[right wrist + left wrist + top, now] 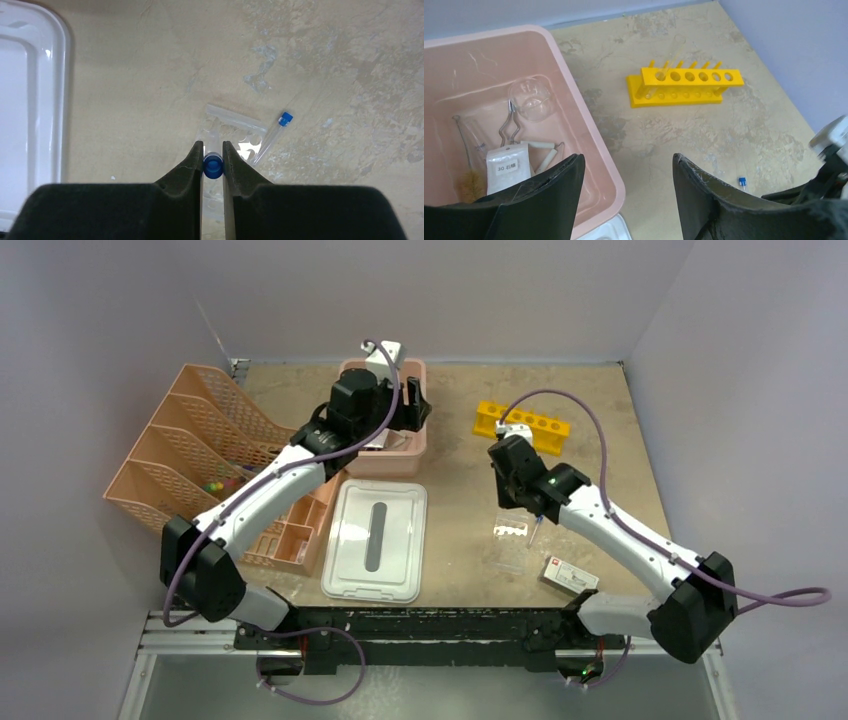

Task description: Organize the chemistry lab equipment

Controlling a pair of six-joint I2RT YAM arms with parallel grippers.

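1. The step in hand looks like a carry. The right gripper [213,147] is pinched narrow on the cap of a blue-capped vial [213,167], above the right half of the surface and over a clear packet [232,120].
2. The left gripper [627,160] is spread wide and empty, over the right rim of the pink tub [591,125] at the far edge.
3. Next, I judge, the vial goes to the tub or to the yellow rack [689,82] near the far edge. The cap is smooth, round plastic and the hold is small, so a steady, level move suits it.
4. A second vial [274,135], slim and clear, lies beside the crinkly packet.
5. The rack is rigid plastic with round holes, and one glass tube [671,55] leans in it.
6. The tub holds a round glass dish [531,100], bent wire tongs [510,125] and a white packet [506,165].
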